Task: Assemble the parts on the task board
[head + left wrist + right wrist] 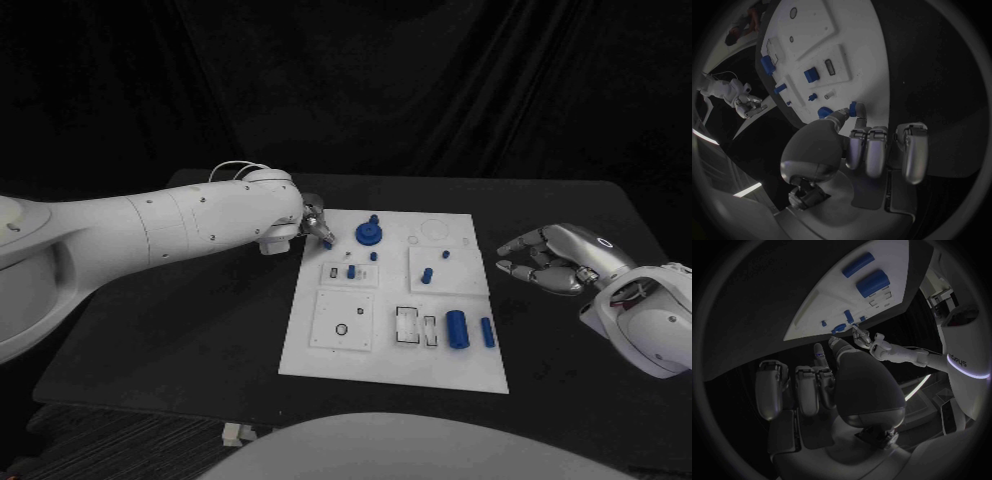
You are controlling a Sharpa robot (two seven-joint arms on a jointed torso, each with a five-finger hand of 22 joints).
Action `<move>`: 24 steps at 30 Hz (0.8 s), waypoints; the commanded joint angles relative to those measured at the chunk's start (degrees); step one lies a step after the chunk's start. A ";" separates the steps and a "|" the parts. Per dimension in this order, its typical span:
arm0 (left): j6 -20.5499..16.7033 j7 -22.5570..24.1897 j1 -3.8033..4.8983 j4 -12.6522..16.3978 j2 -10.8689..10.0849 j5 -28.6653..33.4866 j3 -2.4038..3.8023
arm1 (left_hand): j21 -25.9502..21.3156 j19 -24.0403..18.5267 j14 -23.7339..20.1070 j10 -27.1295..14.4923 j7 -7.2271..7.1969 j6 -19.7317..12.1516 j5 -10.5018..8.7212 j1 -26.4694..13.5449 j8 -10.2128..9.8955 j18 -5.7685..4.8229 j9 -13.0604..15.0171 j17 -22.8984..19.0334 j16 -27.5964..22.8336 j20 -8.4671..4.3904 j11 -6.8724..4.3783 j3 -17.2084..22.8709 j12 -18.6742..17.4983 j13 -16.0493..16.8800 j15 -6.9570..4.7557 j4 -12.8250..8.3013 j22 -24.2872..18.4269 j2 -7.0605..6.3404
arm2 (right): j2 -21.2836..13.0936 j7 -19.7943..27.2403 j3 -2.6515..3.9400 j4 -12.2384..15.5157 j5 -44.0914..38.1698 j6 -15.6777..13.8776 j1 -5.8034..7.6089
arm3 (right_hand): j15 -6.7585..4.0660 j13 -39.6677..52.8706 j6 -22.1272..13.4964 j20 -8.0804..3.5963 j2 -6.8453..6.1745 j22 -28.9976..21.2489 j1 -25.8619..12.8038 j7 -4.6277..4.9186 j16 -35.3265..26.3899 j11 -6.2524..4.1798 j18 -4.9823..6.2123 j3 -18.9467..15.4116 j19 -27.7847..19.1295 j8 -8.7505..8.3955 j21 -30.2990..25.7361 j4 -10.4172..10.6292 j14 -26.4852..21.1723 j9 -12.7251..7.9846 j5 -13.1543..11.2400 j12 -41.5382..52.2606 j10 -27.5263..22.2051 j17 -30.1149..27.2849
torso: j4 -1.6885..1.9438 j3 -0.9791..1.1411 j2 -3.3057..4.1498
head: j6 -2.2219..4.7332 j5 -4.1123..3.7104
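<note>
Left hand (856, 131) pinches a small blue peg (853, 107) at the white board (469, 355); next it needs a hole. Right hand (545, 260) is curled, w/ nothing in it.

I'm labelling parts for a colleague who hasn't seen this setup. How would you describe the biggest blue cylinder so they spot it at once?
Start at the white task board in the middle of the black table. Go to its near right corner, where two blue cylinders lie side by side. The one meant is the fatter cylinder, left of its slimmer neighbour.

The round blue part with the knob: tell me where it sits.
In the head view the round blue part stands near the task board's far edge, toward its left side, just right of the left robot hand.
</note>
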 commanded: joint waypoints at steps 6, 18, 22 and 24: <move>-0.26 2.05 -0.13 0.32 -0.32 0.02 0.04 | -0.30 2.00 5.85 6.08 -0.23 0.57 3.39 -1.28 -0.29 0.77 0.88 15.08 -0.28 0.04 -0.11 8.04 0.15 15.07 0.11 -1.77 11.74 -2.66 | -0.01 -0.65 0.04 -0.05 -0.11 0.46 -0.22 | 0.36 15.09 0.46 0.39 -0.02 12.38 0.64 -0.06 0.15 0.33 0.67 0.41 1.61 -0.39 -0.54 -0.07 6.05 -0.06 0.27 0.15 5.85 15.10 | 0.00 0.01 -0.04 | 0.01 -0.02; -3.58 1.64 0.13 6.66 -4.83 0.31 0.05 | -0.20 2.16 5.85 6.08 -0.28 1.31 4.02 -2.34 -0.10 0.73 1.22 15.08 -0.28 -0.02 -0.21 11.35 0.15 15.07 0.00 -2.66 11.91 -3.91 | -0.37 -0.86 0.04 -0.02 -0.11 0.26 -0.32 | 0.36 15.09 0.50 0.39 0.00 12.27 0.78 -0.05 -0.03 0.34 0.75 0.58 1.44 -0.42 -0.84 -0.19 5.98 -0.09 0.34 0.15 5.85 14.91 | 0.06 0.05 -0.08 | 0.01 -0.20; -3.31 -0.21 0.80 9.46 -6.68 3.30 0.05 | -0.23 2.16 5.85 6.08 -0.34 1.47 3.88 -2.58 -0.10 0.74 1.21 15.08 -0.28 -0.06 -0.27 11.74 0.15 15.07 -0.05 -2.72 11.91 -4.10 | -0.58 -0.99 0.04 0.03 -0.11 0.31 -0.33 | 0.36 15.09 0.50 0.39 0.00 12.22 0.79 -0.04 -0.15 0.35 0.79 0.59 1.34 -0.42 -1.00 -0.20 5.93 -0.09 0.35 0.15 5.85 14.78 | 0.09 0.08 -0.07 | 0.01 -0.23; -2.93 -1.34 1.30 11.25 -7.70 4.55 0.06 | -0.17 2.21 5.85 6.08 -0.35 1.47 3.88 -2.60 -0.12 0.72 1.21 15.08 -0.28 -0.07 -0.28 11.81 0.15 15.07 -0.06 -2.73 11.95 -4.11 | -0.68 -1.06 0.04 0.02 -0.11 0.36 -0.33 | 0.36 15.09 0.50 0.39 -0.01 12.17 0.80 -0.04 -0.24 0.35 0.83 0.61 1.26 -0.43 -1.13 -0.20 5.89 -0.09 0.36 0.15 5.85 14.69 | 0.09 0.06 -0.05 | 0.01 -0.12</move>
